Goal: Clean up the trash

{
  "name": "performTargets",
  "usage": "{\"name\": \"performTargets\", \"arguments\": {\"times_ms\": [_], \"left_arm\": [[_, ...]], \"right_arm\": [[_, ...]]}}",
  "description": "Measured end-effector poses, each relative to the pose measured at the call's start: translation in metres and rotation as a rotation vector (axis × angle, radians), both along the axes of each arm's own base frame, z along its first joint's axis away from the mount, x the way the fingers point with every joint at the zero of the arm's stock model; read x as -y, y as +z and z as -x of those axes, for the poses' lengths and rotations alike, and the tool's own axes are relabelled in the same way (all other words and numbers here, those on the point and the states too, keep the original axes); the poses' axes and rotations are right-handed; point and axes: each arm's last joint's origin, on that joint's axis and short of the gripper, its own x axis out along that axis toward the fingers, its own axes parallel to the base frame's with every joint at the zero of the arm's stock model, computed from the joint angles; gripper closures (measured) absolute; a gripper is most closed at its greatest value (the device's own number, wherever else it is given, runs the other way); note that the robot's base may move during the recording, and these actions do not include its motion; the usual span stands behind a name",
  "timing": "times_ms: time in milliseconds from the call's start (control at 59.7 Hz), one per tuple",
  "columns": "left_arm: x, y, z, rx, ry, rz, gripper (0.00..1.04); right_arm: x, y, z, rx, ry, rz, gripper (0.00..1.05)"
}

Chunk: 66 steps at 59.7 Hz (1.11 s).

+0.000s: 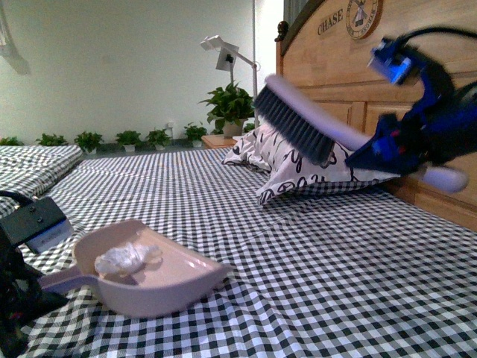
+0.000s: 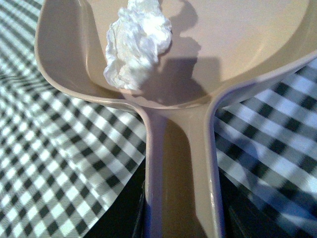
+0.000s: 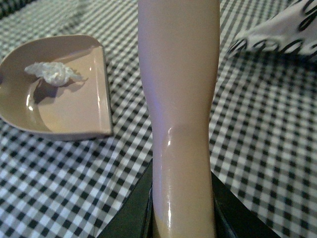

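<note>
Low at the left of the front view: left tool, dark, clenched round the handle of a pale pink plastic dustpan. Pan stretching forward from that tool, mouth turned away from it, underside resting on the black-and-white checked cloth of the bed. Inside the pan, just beyond the left tool and close to the root of the handle: small crumpled white scrap of trash, lying against the rear wall. Same scrap seen from the left wrist, in the back curve of the pan, handle running straight down toward the tool; jaws themselves only dark edges on either side of it.

High at the right: right tool, blue and black, raised well above the bed, arm reaching in from the right edge with a blue-topped camera block above. Grasping the pale handle of a hand brush, dark grey bristles pointing down and to the left of that tool, brush tilted, head hanging clear of the cloth. From the right wrist: brush handle filling the middle, dark jaw edges flanking its base, dustpan with the scrap lying well beyond the tool.

Under and behind the brush head: black-and-white patterned pillow, against a wooden headboard.
</note>
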Motion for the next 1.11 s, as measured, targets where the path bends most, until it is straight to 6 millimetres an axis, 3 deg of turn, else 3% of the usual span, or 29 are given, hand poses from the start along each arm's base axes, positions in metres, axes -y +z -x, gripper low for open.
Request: {"name": "performTargets", "arguments": {"times_ms": [84,201,285,452,620,871,1106], "left_arm": [[-0.001,0.008,0.000,0.097,0.101,0.077,0.78],[-0.003,0.041,0.005,0.247,0.236,0.156,0.78],[0.000,0.066,0.014,0.360,0.306,0.164,0.78],[0.009,0.089,0.038,0.449,0.357,0.173,0.78],[0.021,0.106,0.068,0.537,0.388,0.175,0.78],[0.027,0.125,0.114,0.636,0.415,0.221,0.78],[0.026,0.127,0.153,0.703,0.493,0.259,0.78]], "right_arm": [[0.014,0.017,0.012,0.039,-0.064,-0.070,0.85],[0.035,0.035,0.034,0.053,-0.139,-0.176,0.85],[0.047,0.045,0.054,0.051,-0.152,-0.247,0.85],[0.059,0.068,0.089,0.093,-0.161,-0.332,0.85],[0.067,0.086,0.126,0.148,-0.168,-0.409,0.85],[0.067,0.097,0.176,0.205,-0.174,-0.496,0.86],[0.062,0.104,0.214,0.290,-0.267,-0.525,0.86]]}}
